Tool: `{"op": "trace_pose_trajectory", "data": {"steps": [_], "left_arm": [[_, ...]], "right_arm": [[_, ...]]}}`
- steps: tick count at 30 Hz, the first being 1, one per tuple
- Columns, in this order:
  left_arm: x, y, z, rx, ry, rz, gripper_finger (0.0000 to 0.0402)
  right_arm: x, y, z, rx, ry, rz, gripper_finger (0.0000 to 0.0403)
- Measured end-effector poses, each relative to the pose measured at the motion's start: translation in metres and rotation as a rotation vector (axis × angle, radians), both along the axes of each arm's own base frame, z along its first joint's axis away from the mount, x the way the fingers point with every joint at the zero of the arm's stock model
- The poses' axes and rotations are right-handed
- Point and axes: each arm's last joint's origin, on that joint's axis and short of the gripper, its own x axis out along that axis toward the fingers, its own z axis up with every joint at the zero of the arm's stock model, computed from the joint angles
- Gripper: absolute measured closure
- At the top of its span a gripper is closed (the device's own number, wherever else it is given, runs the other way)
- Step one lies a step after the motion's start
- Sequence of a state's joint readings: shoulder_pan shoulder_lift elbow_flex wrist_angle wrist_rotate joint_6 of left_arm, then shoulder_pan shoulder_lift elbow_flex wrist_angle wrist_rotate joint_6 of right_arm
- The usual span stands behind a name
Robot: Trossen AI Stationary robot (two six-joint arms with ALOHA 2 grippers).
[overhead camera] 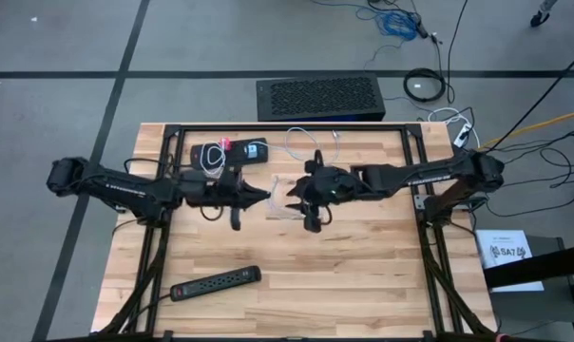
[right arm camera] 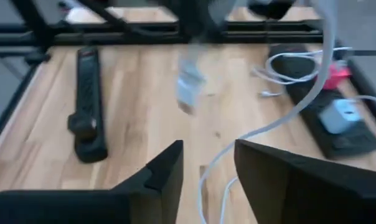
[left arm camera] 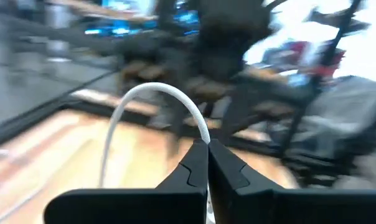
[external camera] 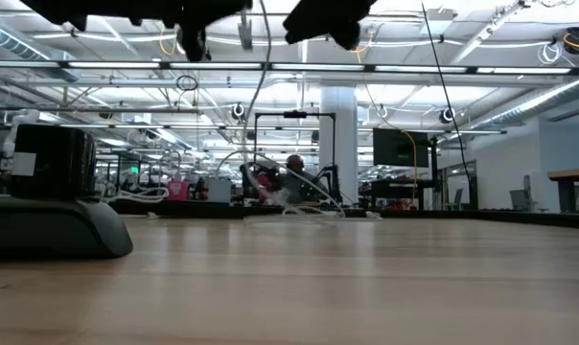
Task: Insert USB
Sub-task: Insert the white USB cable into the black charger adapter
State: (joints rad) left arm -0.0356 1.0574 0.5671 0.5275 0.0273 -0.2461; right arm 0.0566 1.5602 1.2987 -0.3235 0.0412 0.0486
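Cable: a thin white USB cable [left arm camera: 152, 93] arches up out of the left pincer's tips and curves down toward the table; in the right wrist view the same cable [right arm camera: 281, 121] hangs just past the right pincer's fingers.
Plug: a small pale connector end [right arm camera: 188, 87] shows blurred in mid-air ahead of the right pincer, over the wooden top; its exact shape cannot be told.
Left pincer: the left gripper [left arm camera: 206, 152] has its dark fingers pressed together, pinching the white cable between the tips, above the middle of the table.
Right pincer: the right gripper [right arm camera: 208, 158] has its fingers spread with a clear gap, nothing pinched; it faces the left pincer, close to it, in the high view [overhead camera: 296, 190].
Power strip: a long black power strip [overhead camera: 216, 281] lies flat near the front edge, well apart from both pincers.
Charger strip: a black power strip holding a small white charger block and a coil of white cord sits behind the left pincer.
Table: light wooden slatted tabletop [overhead camera: 363, 266].
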Motion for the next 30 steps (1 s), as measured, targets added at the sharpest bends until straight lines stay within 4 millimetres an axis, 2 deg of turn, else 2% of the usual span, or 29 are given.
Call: {"op": "trace_pose_trajectory", "data": {"steps": [4,9,13,18,23,28,30], "left_arm": [[0.000,-0.007,-0.005,0.029,0.039,0.197,0.0401],[0.000,-0.020,-0.007,0.040,0.033,0.461,0.0401],[0.008,-0.031,-0.012,0.035,0.004,0.495,0.0401],[0.013,-0.040,-0.016,0.053,-0.019,0.498,0.0401],[0.012,-0.045,-0.015,0.073,-0.027,0.480,0.0401],[0.010,-0.049,-0.014,0.092,-0.030,0.468,0.0401],[0.010,-0.049,-0.014,0.096,-0.027,0.465,0.0401]], "right_arm": [[-0.003,0.015,0.004,-0.030,-0.033,-0.141,0.0251],[0.019,0.044,-0.015,-0.143,-0.162,-0.415,0.0237],[0.041,0.060,-0.030,-0.250,-0.308,-0.566,0.0242],[0.053,0.065,-0.039,-0.245,-0.377,-0.558,0.0256],[0.056,0.058,-0.041,-0.214,-0.372,-0.541,0.0290],[0.059,0.049,-0.043,-0.150,-0.354,-0.487,0.0376],[0.059,0.049,-0.043,-0.144,-0.350,-0.475,0.0394]]}}
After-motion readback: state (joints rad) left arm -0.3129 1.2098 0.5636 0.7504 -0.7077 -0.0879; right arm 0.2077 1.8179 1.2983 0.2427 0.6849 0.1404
